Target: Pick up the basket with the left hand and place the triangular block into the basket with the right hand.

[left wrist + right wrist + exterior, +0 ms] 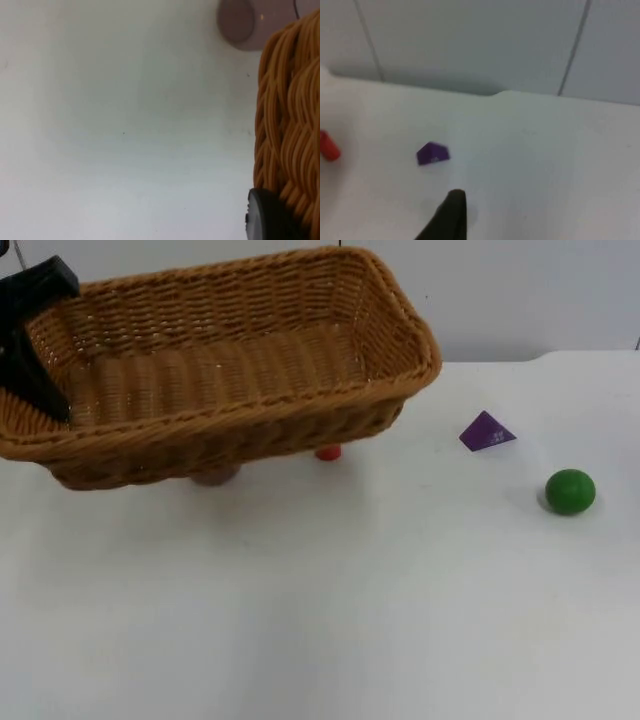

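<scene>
The woven tan basket [240,435] hangs tilted above the table's back left, and its wall [287,125] is close up in the left wrist view. My left gripper [38,360] is shut on the rim at the basket's left end. The purple triangular block [487,431] lies on the table right of the basket, apart from it. In the right wrist view the block [432,153] lies a short way ahead of my right gripper [451,215], which hovers over the table.
A green ball [570,491] rests near the right edge, in front of the block. A small red piece [328,451] and a brownish round piece [215,475] sit under the basket's front edge. The grey partition wall [520,290] closes the back.
</scene>
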Controlling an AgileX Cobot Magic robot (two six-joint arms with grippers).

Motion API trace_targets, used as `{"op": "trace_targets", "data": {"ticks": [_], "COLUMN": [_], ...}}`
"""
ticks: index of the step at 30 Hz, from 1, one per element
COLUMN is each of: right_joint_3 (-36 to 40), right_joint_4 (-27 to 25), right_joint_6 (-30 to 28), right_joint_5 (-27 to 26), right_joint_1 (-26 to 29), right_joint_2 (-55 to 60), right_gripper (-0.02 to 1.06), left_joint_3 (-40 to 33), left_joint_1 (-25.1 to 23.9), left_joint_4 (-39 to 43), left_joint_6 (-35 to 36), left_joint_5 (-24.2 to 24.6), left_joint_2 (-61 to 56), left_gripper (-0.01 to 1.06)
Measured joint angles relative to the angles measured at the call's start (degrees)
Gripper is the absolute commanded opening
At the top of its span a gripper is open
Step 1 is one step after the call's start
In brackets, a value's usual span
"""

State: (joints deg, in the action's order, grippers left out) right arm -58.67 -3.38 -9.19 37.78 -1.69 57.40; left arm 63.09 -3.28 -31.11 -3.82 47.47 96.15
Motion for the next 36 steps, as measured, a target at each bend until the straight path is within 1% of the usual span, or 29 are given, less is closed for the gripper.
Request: {"op": "trace_targets", "data": {"ticks": [2, 3, 6, 7, 8, 10, 11, 12, 13, 16, 18, 19, 23, 24, 26, 27, 28, 29, 30, 32, 34, 35, 36], "right_joint_3": [0.00, 0.00, -0.27, -0.89, -0.89, -2.64, -3.96, -6.38, -6.38, -12.38, -15.90, -15.90, -23.86, -23.86, -26.78, -27.96, -30.01, -30.01, -31.39, -34.13, -37.61, -37.61, -39.50], "right_joint_4": [-1.43, -1.43, -3.11, -3.54, -3.54, -5.30, -6.67, -8.76, -8.76, -11.25, -11.84, -11.84, -13.17, -13.17, -13.53, -13.62, -13.62, -13.62, -13.62, -14.62, -16.19, -16.19, -16.93], "right_joint_6": [-3.32, -3.32, -8.06, -8.97, -8.97, -10.85, -12.18, -14.06, -14.06, -17.07, -19.00, -19.00, -19.10, -19.10, -19.66, -20.75, -23.27, -23.27, -25.09, -28.00, -32.25, -32.25, -34.84], "right_joint_5": [-1.03, -1.03, -3.21, -3.43, -3.43, -4.72, -5.14, -5.68, -5.68, -5.84, -5.24, -5.24, -4.76, -4.76, -4.38, -3.88, -2.63, -2.63, -1.33, 0.67, 2.89, 2.89, 4.18], "right_joint_1": [-1.17, -1.17, -2.57, -2.61, -2.61, -2.70, -2.70, -2.70, -2.70, -2.97, -3.32, -3.32, -3.32, -3.32, -3.32, -3.46, -3.74, -3.74, -3.96, -3.94, -3.94, -3.94, -3.94], "right_joint_2": [4.15, 4.15, 11.41, 13.84, 13.84, 19.63, 22.01, 26.72, 26.72, 34.65, 39.17, 39.17, 49.08, 49.08, 52.89, 54.47, 57.25, 57.25, 59.05, 62.36, 65.91, 65.91, 67.64], "right_gripper": [1.05, 1.05, 1.05, 1.05, 1.05, 1.05, 1.05, 1.05, 1.05, 1.05, 1.05, 1.05, 1.05, 1.05, 1.05, 1.05, 1.05, 1.05, 1.05, 1.05, 1.05, 1.05, 1.05], "left_joint_3": [0.00, 0.00, 0.00, 0.00, 0.00, 0.00, 0.00, 0.00, 0.00, 0.11, 0.12, 0.12, 0.12, 0.12, 0.12, 0.12, 0.12, 0.12, 0.12, 0.12, 0.12, 0.12, 0.12], "left_joint_1": [0.00, 0.00, 0.00, 0.00, 0.00, 0.00, 0.00, 0.00, 0.00, 0.00, 0.00, 0.00, 0.00, 0.00, 0.00, 0.00, 0.00, 0.00, 0.00, 0.00, 0.00, 0.00, 0.00], "left_joint_4": [0.00, 0.00, 0.00, 0.00, 0.00, 0.19, 0.23, 0.48, 0.48, 0.57, 0.62, 0.62, 1.01, 1.01, 1.10, 1.23, 1.23, 1.23, 1.32, 1.45, 1.45, 1.45, 1.45], "left_joint_6": [0.02, 0.02, 0.14, 0.14, 0.14, 0.35, 0.47, 1.10, 1.10, 1.67, 1.87, 1.87, 2.56, 2.56, 2.93, 3.21, 3.45, 3.45, 3.82, 3.82, 4.57, 4.57, 4.73], "left_joint_5": [0.37, 0.37, 0.81, 0.93, 0.93, 1.04, 1.04, 1.04, 1.04, 1.17, 1.17, 1.17, 1.25, 1.25, 1.25, 1.25, 1.25, 1.25, 1.25, 1.41, 1.39, 1.39, 1.39], "left_joint_2": [0.00, 0.00, 0.00, 0.00, 0.00, -0.23, -0.39, -0.77, -0.77, -1.39, -1.68, -1.68, -2.15, -2.15, -2.15, -2.15, -2.15, -2.15, -2.15, -2.15, -2.15, -2.15, -2.15], "left_gripper": [0.00, 0.00, 0.00, 0.00, 0.00, 0.00, 0.00, 0.00, 0.00, 0.00, 0.00, 0.00, 0.00, 0.00, 0.00, 0.00, 0.00, 0.00, 0.00, 0.00, 0.00, 0.00, 0.00]}}
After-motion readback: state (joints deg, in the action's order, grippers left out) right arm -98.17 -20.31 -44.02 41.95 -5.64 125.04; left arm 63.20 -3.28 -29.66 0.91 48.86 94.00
